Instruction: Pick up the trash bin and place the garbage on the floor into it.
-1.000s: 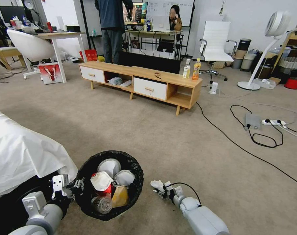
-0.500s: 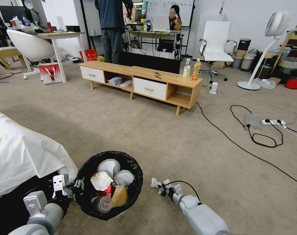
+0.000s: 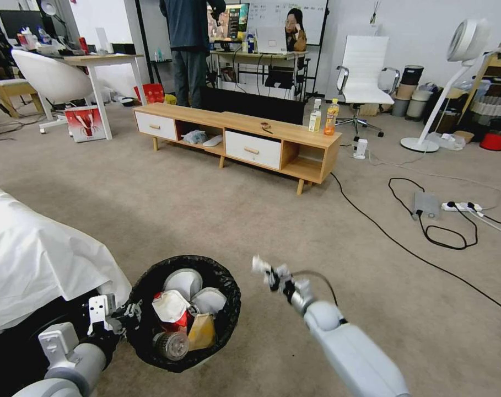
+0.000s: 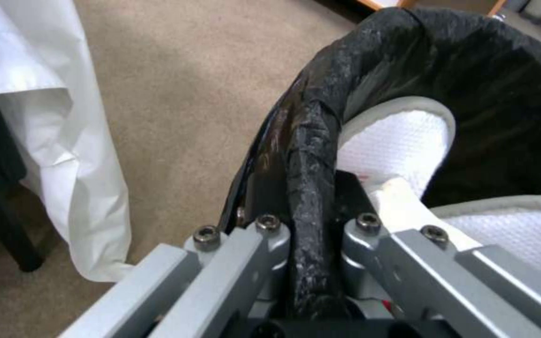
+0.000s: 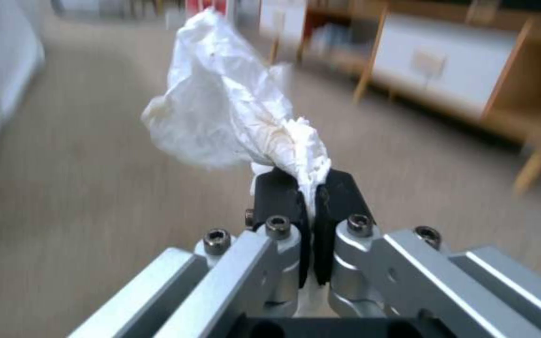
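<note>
**Tissue held just right of the bin mouth**

The right gripper (image 3: pixel 268 274) has its jaws pinched together on a crumpled white tissue (image 5: pixel 233 112), which sticks out beyond the fingertips. In the head view it is raised above the floor (image 3: pixel 327 242), just to the right of the trash bin (image 3: pixel 228 286) and slightly farther out than the bin's middle. The left gripper (image 3: pixel 130 316) clamps the bin's black-bagged rim on its left side, jaws closed on it, beside a white sheet (image 3: pixel 35 259). Inside lie the red-white wrapper (image 3: pixel 170 306), brown paper bag (image 3: pixel 202 331) and clear bottle (image 3: pixel 172 345). The bin's open mouth lies leftward and a little nearer from the tissue, so the carry probably goes left, over the rim.
</note>
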